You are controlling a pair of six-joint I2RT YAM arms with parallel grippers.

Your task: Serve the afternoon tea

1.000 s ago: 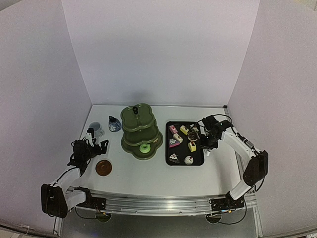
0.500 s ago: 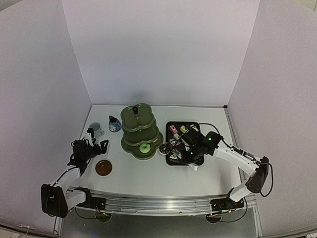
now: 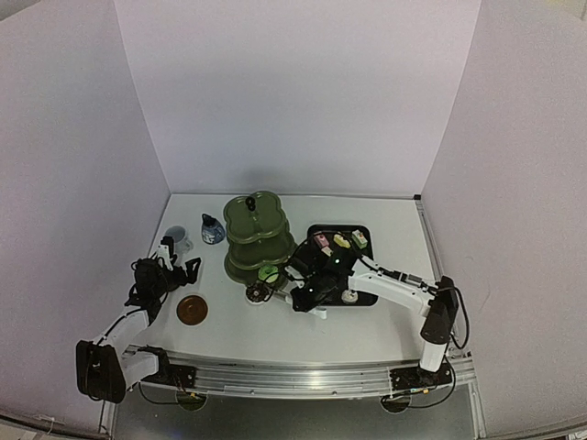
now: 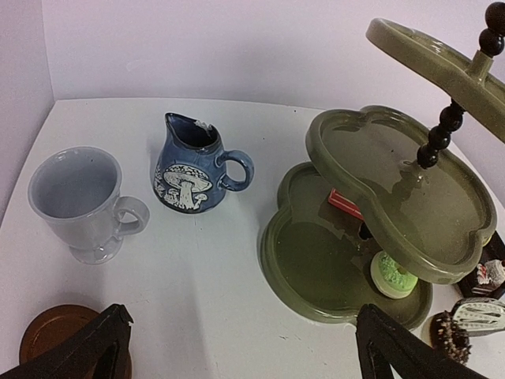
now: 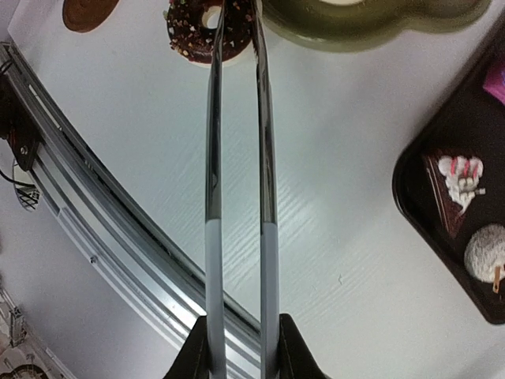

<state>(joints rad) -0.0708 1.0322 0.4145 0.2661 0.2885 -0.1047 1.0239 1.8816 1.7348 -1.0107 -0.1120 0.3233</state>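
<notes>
Doughnut, chocolate-iced, hangs over the desk in tongs clenched by the right gripper; the left gripper is splayed, idle. It has left the tray and now sits just before the stand, so placing it on the lowest tier looks next.

White tubular links join bulky black joints on the left arm and right arm; thin black cables loop alongside; left gripper fingers are black wedges
</notes>
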